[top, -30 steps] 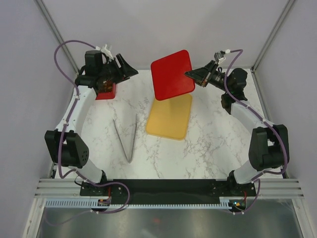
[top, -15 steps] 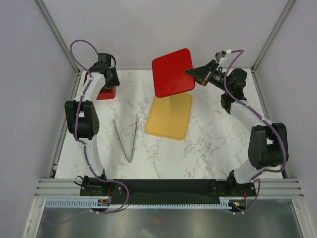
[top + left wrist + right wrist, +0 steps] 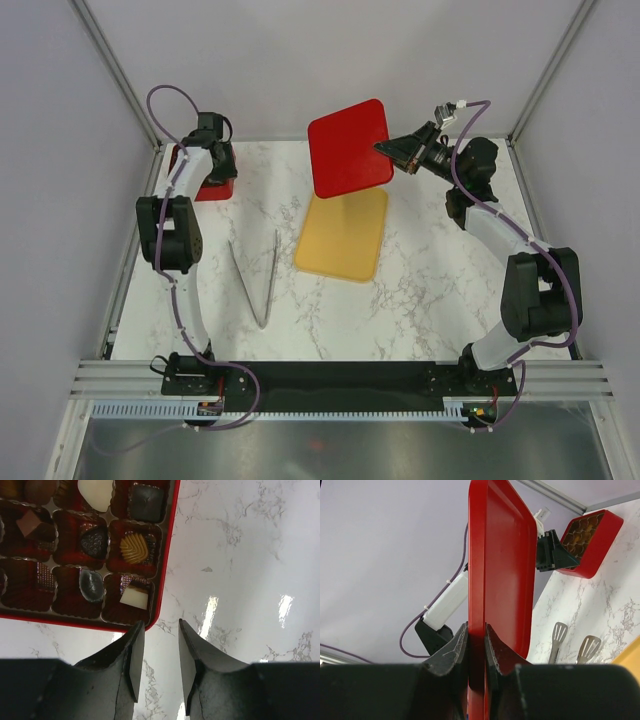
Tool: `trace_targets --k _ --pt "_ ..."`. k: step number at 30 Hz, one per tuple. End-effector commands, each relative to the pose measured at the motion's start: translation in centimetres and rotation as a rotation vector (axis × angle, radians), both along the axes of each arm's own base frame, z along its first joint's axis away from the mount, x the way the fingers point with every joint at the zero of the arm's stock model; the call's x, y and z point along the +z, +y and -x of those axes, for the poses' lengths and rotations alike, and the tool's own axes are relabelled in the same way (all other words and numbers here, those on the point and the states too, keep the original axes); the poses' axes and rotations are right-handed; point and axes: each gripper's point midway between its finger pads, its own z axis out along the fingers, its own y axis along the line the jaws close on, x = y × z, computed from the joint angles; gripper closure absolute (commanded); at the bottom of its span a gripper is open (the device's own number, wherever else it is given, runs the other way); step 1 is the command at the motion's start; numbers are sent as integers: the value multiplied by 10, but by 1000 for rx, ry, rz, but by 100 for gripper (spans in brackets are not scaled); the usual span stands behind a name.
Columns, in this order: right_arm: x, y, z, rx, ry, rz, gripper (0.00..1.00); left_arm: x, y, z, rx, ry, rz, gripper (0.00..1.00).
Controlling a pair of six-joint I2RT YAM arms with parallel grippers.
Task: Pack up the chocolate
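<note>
The chocolate (image 3: 134, 547) lies as several small dark, caramel and white pieces in the compartments of a red box (image 3: 216, 188) at the far left of the table. My left gripper (image 3: 159, 625) hangs just off the box's rim (image 3: 165, 555), over bare marble. It is open by a narrow gap and holds nothing. My right gripper (image 3: 476, 627) is shut on the edge of a flat red lid (image 3: 502, 555). It holds the lid (image 3: 348, 148) tilted in the air above the yellow tray (image 3: 343, 235).
Metal tongs (image 3: 258, 280) lie on the marble to the left of the yellow tray. The left arm (image 3: 170, 235) is folded up along the left side. Enclosure walls and posts close in the back and both sides.
The left arm has folded back along the left edge and its jaws have narrowed over the box corner. The right gripper and the lid have hardly moved.
</note>
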Motion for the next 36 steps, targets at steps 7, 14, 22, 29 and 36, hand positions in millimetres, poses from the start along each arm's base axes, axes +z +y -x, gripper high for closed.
trace_targets --k 7,14,22,29,36 --pt "19 -2 8 -2 -95 27 100 -14 -3 -11 -52 5 -4 62" --pt "3 -2 -3 -24 -64 61 100 -3 -32 -2 -103 -25 80 65" --pt "-9 2 -5 -38 -38 106 100 -10 -67 24 -150 0 165 67" --pt "-19 23 -17 -60 -20 131 100 14 -104 41 -227 -40 236 67" --pt "-10 85 -48 -27 -42 67 100 99 -76 40 -138 -155 327 49"
